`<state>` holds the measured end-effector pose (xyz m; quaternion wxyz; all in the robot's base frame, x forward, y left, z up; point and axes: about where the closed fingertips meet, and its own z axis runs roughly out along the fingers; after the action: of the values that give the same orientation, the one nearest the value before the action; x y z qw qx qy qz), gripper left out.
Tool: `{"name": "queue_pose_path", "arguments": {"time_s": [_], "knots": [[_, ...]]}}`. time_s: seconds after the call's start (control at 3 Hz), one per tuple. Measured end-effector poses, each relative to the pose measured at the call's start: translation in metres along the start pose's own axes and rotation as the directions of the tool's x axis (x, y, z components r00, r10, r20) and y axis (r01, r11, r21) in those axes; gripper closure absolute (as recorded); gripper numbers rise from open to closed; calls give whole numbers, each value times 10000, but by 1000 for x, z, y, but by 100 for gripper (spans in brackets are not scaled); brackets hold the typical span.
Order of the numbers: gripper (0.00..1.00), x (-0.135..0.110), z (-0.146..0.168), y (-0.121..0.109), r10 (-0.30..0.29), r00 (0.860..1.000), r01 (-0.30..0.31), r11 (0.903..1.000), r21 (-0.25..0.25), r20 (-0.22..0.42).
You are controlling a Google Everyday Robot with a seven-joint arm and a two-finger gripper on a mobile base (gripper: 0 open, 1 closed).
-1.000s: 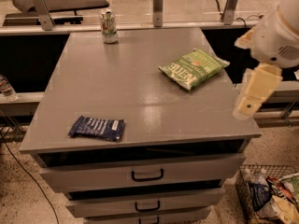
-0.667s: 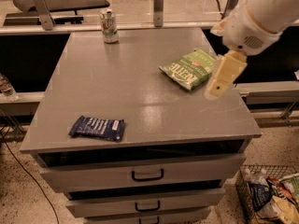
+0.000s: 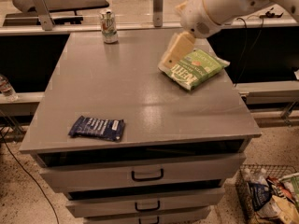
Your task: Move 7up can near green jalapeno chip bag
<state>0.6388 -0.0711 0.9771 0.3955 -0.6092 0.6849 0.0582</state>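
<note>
Can (image 3: 108, 26) stood upright at far left of bench (image 3: 126, 78), well apart from green chip bag (image 3: 201, 67). Bag lay flat near far right side of bench. Pincer (image 3: 174, 54) hung over bag's left end, slanted down-left from white arm (image 3: 219, 3); spread wide open. Dark blue packet (image 3: 97, 128) lay near front left edge. Drawers (image 3: 147, 174) sat below bench top.

the cream hand (image 3: 170, 59) hangs by the green jalapeno chip bag (image 3: 198, 68) with white lettering; the 7up can (image 3: 108, 27) is green and white, the packet (image 3: 97, 128) dark blue, the desk (image 3: 117, 78) grey.
</note>
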Motion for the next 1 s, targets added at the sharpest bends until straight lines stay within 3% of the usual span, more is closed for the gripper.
{"name": "queue_pose_path", "arguments": {"time_s": [1.0], "knots": [[0, -9, 20, -9, 137, 9989, -145, 9997, 172, 442]]}}
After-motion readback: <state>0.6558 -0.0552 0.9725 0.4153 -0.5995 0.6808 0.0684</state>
